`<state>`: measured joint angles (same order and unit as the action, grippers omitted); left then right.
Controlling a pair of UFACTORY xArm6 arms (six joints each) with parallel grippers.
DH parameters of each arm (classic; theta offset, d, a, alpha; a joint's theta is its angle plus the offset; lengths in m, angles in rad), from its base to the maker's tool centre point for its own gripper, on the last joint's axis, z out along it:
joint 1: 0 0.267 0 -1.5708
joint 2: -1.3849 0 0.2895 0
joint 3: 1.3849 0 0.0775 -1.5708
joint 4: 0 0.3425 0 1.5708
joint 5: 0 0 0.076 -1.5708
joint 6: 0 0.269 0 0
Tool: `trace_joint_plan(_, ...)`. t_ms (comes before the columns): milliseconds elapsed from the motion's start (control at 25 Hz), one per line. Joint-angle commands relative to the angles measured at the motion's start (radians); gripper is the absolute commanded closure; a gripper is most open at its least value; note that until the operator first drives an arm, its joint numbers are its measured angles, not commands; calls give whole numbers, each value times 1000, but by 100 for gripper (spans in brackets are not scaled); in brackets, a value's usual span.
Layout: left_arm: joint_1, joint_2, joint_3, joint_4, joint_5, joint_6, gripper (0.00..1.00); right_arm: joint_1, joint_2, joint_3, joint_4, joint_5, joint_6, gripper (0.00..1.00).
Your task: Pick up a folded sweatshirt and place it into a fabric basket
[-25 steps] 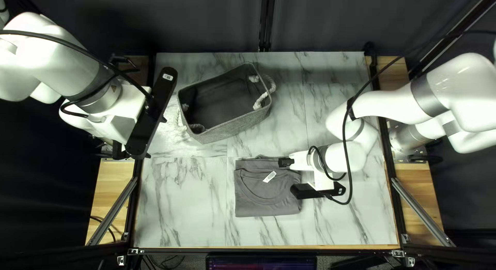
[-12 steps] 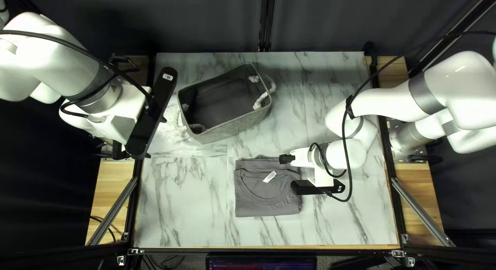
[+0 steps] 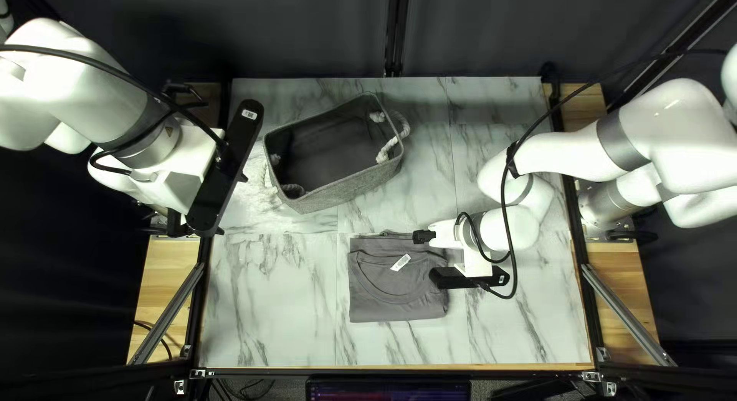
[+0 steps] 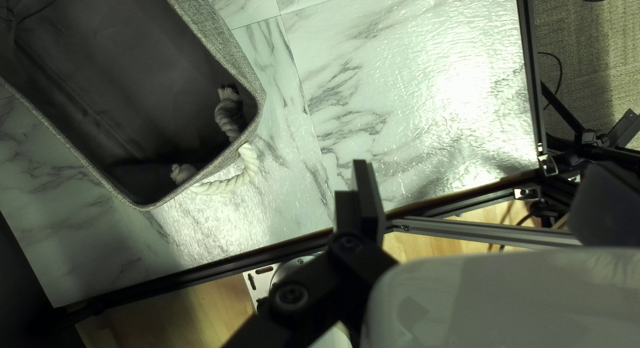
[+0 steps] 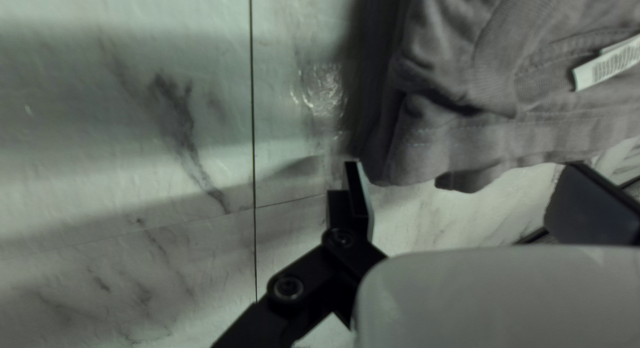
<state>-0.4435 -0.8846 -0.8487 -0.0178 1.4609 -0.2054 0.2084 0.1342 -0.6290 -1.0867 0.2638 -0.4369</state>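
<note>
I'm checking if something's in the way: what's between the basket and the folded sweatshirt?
Just a bare strip of marble-patterned table between the grey basket and the folded sweatshirt; the top left view shows it.

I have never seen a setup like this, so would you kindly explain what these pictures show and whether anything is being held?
The machine is a pair of white robot arms: the left arm at the table's left edge and the right arm at its right.

One picture looks down from above the near edge of the marble-patterned table. The other two come from a camera on each arm's wrist: the left one sees the basket's rope handle, the right one the edge of the sweatshirt.

On the table lie the gray fabric basket and, nearer us, the folded gray sweatshirt. The right arm reaches to the sweatshirt's far right corner. Neither arm is seen lifting anything.
</note>
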Motion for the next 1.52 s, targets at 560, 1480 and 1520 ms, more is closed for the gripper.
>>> trace_joint_plan(560,0,0,0,0,0,0,0,0,34,-26,5,-10,-14,0)
trace_joint_plan(1480,0,0,0,0,0,0,0,47,16,-51,136,43,-113,100)
trace_joint_plan(1520,0,0,0,0,0,0,0,50,12,-51,142,48,-116,100)
